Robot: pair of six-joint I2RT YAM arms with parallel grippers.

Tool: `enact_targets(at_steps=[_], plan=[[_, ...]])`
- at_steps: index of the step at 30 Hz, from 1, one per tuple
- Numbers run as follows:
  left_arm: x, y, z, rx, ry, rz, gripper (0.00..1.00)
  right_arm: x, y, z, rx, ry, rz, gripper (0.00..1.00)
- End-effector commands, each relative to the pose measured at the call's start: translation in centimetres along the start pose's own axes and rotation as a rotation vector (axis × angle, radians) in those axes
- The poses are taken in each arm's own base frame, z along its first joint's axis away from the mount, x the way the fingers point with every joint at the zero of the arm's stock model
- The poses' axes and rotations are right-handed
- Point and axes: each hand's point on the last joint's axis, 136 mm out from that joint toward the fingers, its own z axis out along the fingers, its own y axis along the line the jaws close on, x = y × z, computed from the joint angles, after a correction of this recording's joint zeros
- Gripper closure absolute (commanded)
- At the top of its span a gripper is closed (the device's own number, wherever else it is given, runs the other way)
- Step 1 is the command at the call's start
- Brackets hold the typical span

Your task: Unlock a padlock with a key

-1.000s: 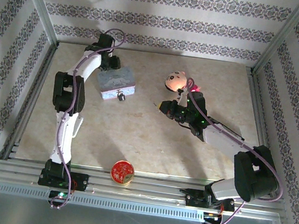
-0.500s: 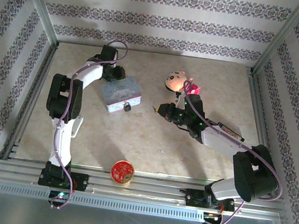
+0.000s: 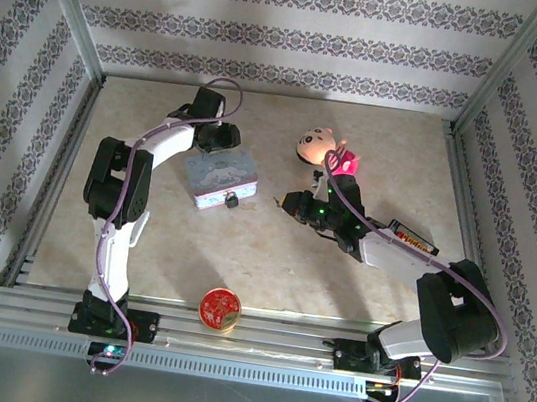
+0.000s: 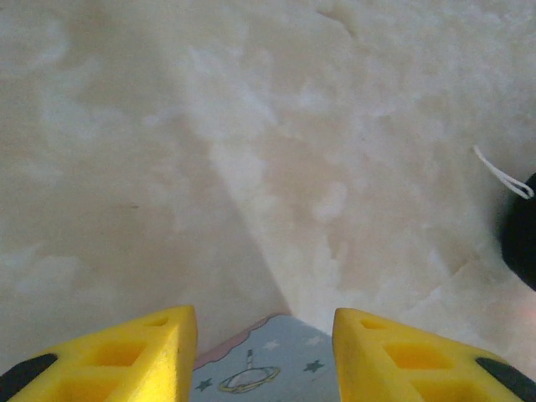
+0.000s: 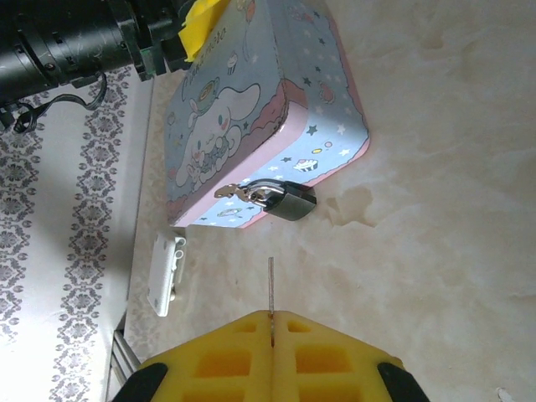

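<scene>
The padlock (image 5: 289, 199), dark-bodied with a silvery shackle, hangs on the clasp at the front edge of the pale blue tin (image 5: 251, 109). In the top view the padlock (image 3: 231, 199) faces the near edge. My right gripper (image 5: 272, 316) is shut on the key (image 5: 270, 285). The key's thin blade sticks out towards the padlock, a short gap away and to the right of it. From above, the right gripper (image 3: 291, 202) sits just right of the tin (image 3: 216, 178). My left gripper (image 3: 219, 141) is at the tin's far end. Its yellow fingers (image 4: 126, 356) straddle the tin (image 4: 268, 368).
A pink-faced doll (image 3: 315, 145) lies behind the right gripper. A round red tin (image 3: 220, 309) stands at the near edge. A small white piece (image 5: 165, 272) lies left of the key. Patterned walls and metal rails enclose the table.
The left gripper has moved right and nearer, and the tin and padlock came with it. The right gripper has moved slightly nearer, and the key is closer to the padlock.
</scene>
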Motion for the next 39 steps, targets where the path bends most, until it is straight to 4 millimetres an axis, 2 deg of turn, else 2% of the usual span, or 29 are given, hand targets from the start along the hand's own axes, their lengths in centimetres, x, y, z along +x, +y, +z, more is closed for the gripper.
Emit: enact_targets(at_steps=[1,5,8,10,11,12,15,17,20,24,29,35,39], plan=[[-0.5,-1.8,-1.2,0.043,-0.038,-0.007,0.53,0.0,0.5,-0.2,-0.009,-0.020,-0.030,1.00],[-2.6,-2.2,-3.7,0.008,-0.116,0.019,0.46,-0.2,0.7,-0.3,-0.008,-0.024,-0.048,1.00],[-4.3,-2.1,-7.3,-0.039,-0.222,0.021,0.43,-0.2,0.4,-0.5,0.011,-0.032,-0.061,1.00],[-4.8,-2.3,-9.6,-0.039,-0.283,0.014,0.40,-0.2,0.0,-0.4,0.022,-0.033,-0.065,1.00],[-4.6,-2.4,-10.7,-0.034,-0.306,0.005,0.32,-0.3,-0.1,-0.4,0.026,-0.034,-0.068,1.00],[-4.3,-2.5,-11.6,-0.033,-0.323,-0.005,0.31,-0.3,-0.2,-0.3,0.029,-0.034,-0.072,1.00],[-1.5,-2.1,-13.5,-0.142,-0.367,-0.011,0.26,-0.4,-0.9,-0.3,0.056,-0.031,-0.086,1.00],[1.3,-1.4,-15.0,-0.268,-0.404,-0.023,0.21,-0.8,-1.5,-0.6,0.074,-0.045,-0.079,1.00],[5.3,-1.2,-15.9,-0.342,-0.402,-0.047,0.17,-1.5,-2.9,-1.5,0.088,-0.066,-0.036,1.00],[10.3,-1.1,-15.6,-0.386,-0.355,-0.060,0.17,-1.8,-3.9,-2.6,0.095,-0.081,-0.028,1.00],[15.4,-1.7,-12.6,-0.372,-0.301,-0.079,0.23,-1.7,-4.7,-3.5,0.139,-0.083,-0.049,1.00],[18.4,-1.6,-8.4,-0.433,-0.212,-0.074,0.31,-1.7,-4.5,-3.8,0.134,-0.093,-0.048,1.00],[19.4,-1.6,-6.1,-0.434,-0.189,-0.083,0.34,-1.8,-4.6,-4.1,0.139,-0.107,-0.043,1.00]])
